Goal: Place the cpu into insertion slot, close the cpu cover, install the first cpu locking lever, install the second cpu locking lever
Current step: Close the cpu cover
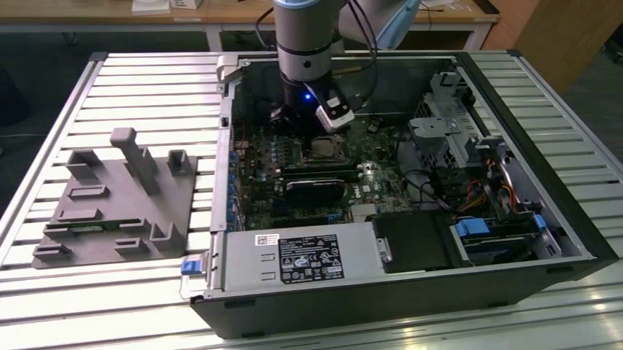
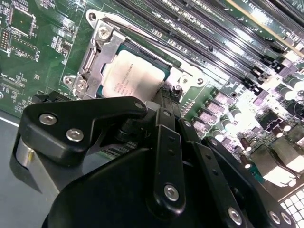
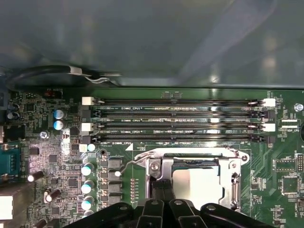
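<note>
In the second wrist view you lose one side of the cpu point(image 2: 135, 78) and of the cpu cover point(image 2: 94, 54) behind the gripper point(image 2: 164, 102), whose black body runs off the picture's edge. In the exterior view the insertion slot point(image 1: 322, 150) is too small to read, and the arm point(image 1: 309, 51) possibly hides its far edge.

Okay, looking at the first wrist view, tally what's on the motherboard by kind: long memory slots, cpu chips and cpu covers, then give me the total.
long memory slots: 4
cpu: 1
cpu cover: 1
Total: 6
</note>
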{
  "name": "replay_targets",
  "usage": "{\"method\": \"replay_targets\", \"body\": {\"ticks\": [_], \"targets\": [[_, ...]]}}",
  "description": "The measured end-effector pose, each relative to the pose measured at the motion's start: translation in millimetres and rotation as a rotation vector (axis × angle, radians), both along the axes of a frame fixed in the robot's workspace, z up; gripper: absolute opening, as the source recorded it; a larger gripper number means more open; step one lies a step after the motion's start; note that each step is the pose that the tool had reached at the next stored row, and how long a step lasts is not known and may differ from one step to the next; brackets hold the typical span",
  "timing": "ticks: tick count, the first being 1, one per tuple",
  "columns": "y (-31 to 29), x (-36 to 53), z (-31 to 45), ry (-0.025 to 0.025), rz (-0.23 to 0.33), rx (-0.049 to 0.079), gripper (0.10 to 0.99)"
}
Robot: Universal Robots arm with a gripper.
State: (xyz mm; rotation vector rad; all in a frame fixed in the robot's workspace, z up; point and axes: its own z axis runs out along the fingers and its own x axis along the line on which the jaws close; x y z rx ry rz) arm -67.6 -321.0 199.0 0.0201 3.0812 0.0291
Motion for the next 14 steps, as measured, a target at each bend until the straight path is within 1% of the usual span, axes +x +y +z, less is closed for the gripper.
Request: {"method": "replay_targets", "body": {"ticks": [4,10,14], "targets": [[0.1,0.2,0.6,0.0001,0.0,0.0,0.106],[0.0,0.2,7.3,0.0,0.0,0.0,0.106],[0.1,1.8,8.0,0.0001,0.0,0.0,0.106]]}}
